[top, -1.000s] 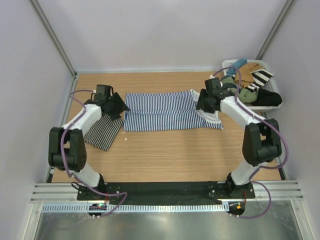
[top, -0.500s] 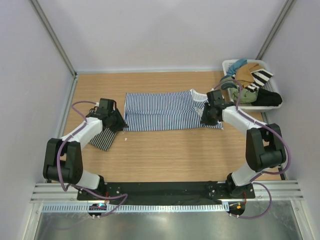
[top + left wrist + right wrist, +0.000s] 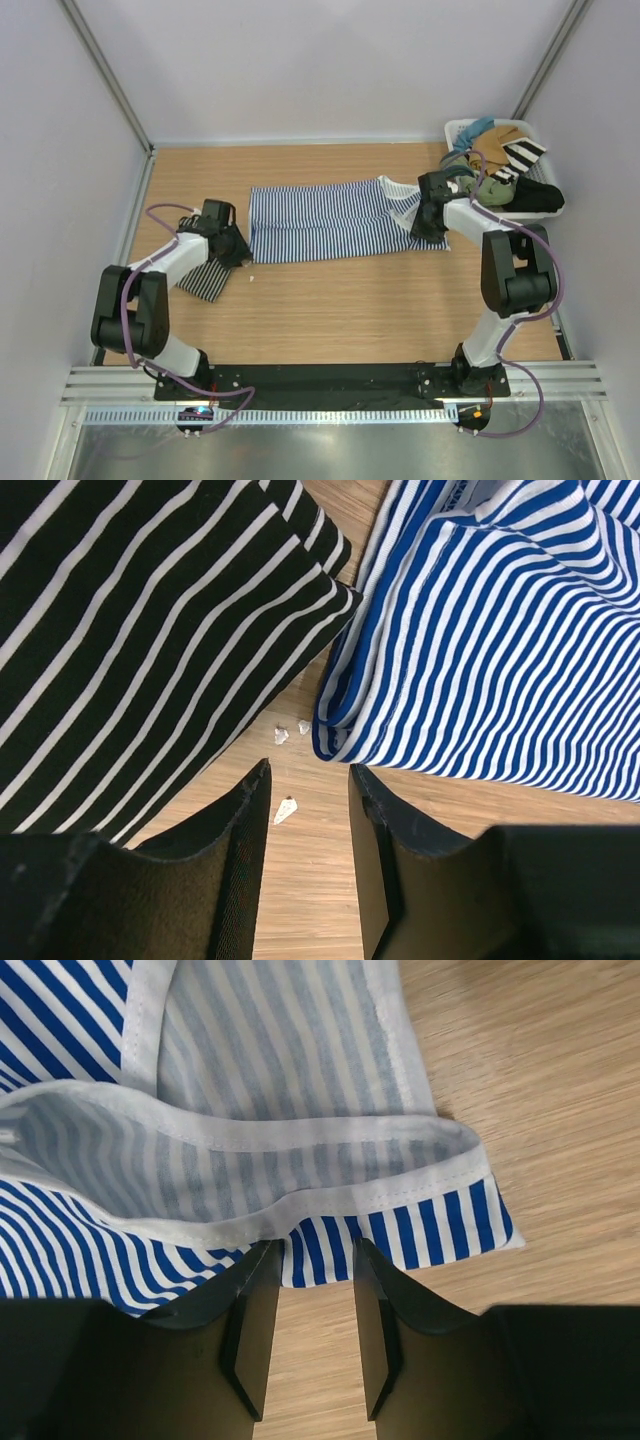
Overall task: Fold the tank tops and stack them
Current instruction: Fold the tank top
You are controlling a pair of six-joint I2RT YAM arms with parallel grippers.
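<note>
Both sets of fingers stand parted and grip nothing. At 9 o'clock on the surface [image 3: 350,310], the left fingers [image 3: 240,870] sit low over bare wood and a few white scraps [image 3: 287,810]. Their tips are just short of the 8 o'clock corner of the blue-and-white top [image 3: 330,222]. The black-and-white top [image 3: 205,275] lies folded just beside it, probably parked there for stacking. At the 3 o'clock end, the right fingers [image 3: 255,1340] straddle the white-trimmed edge without clamping it. Opposite ends look chosen so the long top lifts evenly for a fold. A basket [image 3: 455,128] of other clothes sits at 2 o'clock.
</note>
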